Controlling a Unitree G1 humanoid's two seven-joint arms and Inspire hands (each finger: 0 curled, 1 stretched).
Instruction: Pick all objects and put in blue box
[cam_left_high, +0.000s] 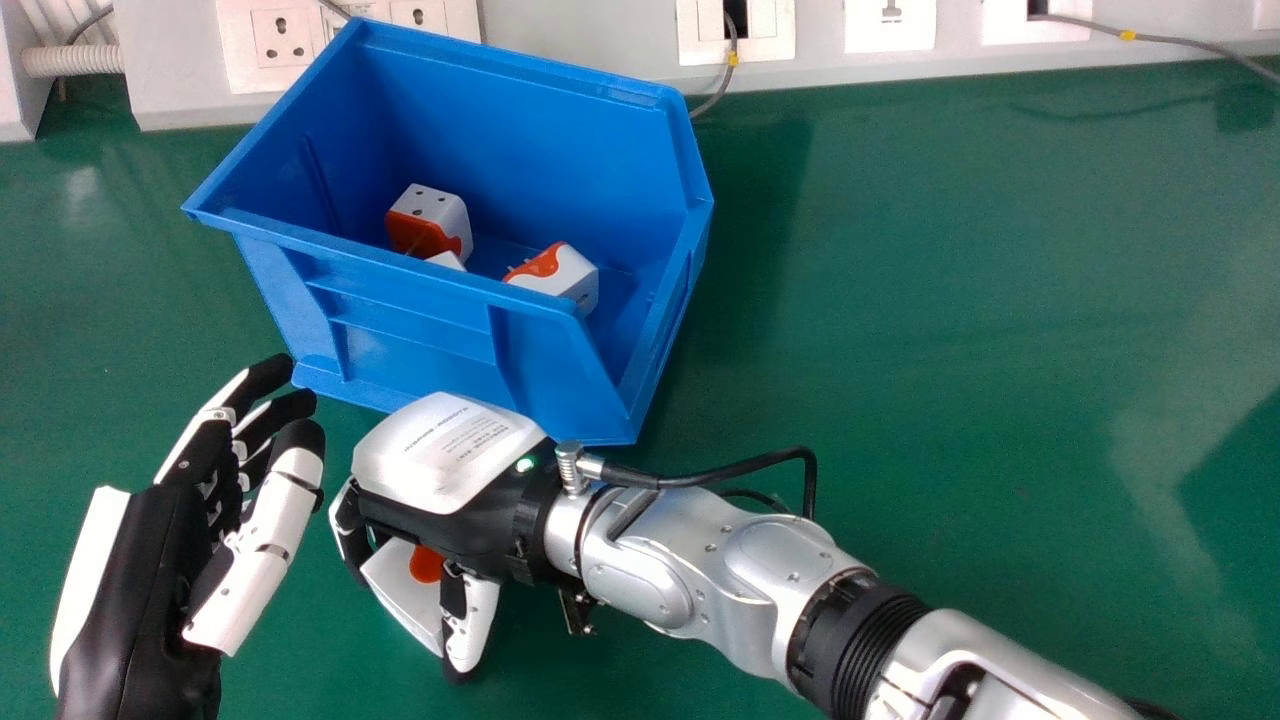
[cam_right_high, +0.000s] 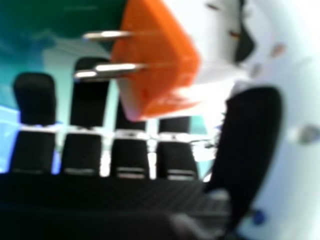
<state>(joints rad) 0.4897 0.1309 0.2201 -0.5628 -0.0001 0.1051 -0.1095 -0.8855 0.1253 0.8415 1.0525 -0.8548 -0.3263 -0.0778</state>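
In the head view, my right hand (cam_left_high: 450, 460) is just in front of the blue box (cam_left_high: 400, 345), its fingers and thumb curled round a white and orange adapter (cam_left_high: 397, 580). The right hand view shows the adapter (cam_right_high: 155, 60) with its metal pins out, between the thumb and the fingers of my right hand (cam_right_high: 131, 157). Inside the box lie a white adapter with an orange side (cam_left_high: 440, 215), another white and orange adapter (cam_left_high: 570, 275), and a white piece (cam_left_high: 446, 260) partly hidden by the front wall. My left hand (cam_left_high: 150, 570) is open and holds nothing, left of the right hand.
The box stands on a green table (cam_left_high: 950, 330). Behind it runs a pale panel of wall sockets (cam_left_high: 890, 22), with a grey cable (cam_left_high: 1190, 42) at the back right. The silver right forearm (cam_left_high: 740, 570) crosses the table from the lower right.
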